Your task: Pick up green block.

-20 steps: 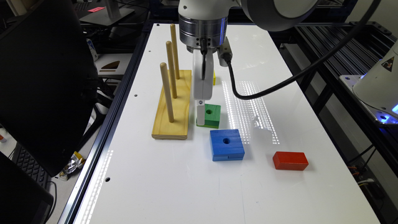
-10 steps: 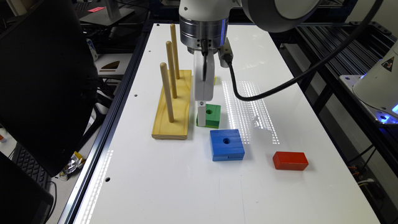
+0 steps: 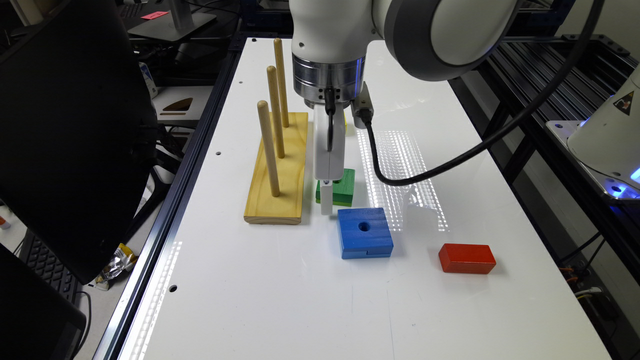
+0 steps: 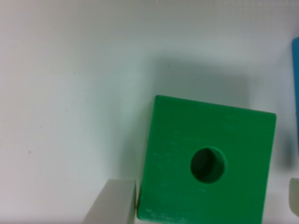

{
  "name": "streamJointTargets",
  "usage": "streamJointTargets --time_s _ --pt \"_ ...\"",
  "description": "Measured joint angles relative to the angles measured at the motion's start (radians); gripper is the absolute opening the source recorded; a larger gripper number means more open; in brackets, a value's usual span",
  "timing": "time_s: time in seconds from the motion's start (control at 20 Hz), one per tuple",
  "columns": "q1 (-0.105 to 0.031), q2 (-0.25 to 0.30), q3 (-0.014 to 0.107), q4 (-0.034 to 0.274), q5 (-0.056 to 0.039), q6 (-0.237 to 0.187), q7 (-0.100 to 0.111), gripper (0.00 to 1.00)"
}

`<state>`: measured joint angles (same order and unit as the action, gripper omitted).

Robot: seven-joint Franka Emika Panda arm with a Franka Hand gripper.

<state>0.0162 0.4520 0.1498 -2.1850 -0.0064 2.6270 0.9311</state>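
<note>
The green block lies flat on the white table, between the wooden peg board and the blue block. In the wrist view the green block shows its round centre hole. My gripper is down at table level over the block's side nearest the peg board. In the wrist view my gripper is open, with one finger beside one edge of the block and the other finger just past the opposite edge. The block sits between them, slightly rotated.
A wooden base with three upright pegs stands close on the exterior view's left of the gripper. A larger blue holed block lies just in front, and its edge shows in the wrist view. A red brick lies farther right.
My gripper has come down from above the green block to table level, so its fingers now straddle the block. The blocks have not moved.
</note>
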Motion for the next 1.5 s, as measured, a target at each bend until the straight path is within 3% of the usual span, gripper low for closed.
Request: streamJointTargets --time_s 1.2,1.25,1.5 --pt "0.0 0.013 -0.001 0.0 -0.0013 0.004 0.0 1.0" --pt "0.0 0.013 -0.001 0.0 -0.0014 0.004 0.0 0.0" --pt "0.0 0.013 -0.001 0.0 -0.0014 0.004 0.0 0.0"
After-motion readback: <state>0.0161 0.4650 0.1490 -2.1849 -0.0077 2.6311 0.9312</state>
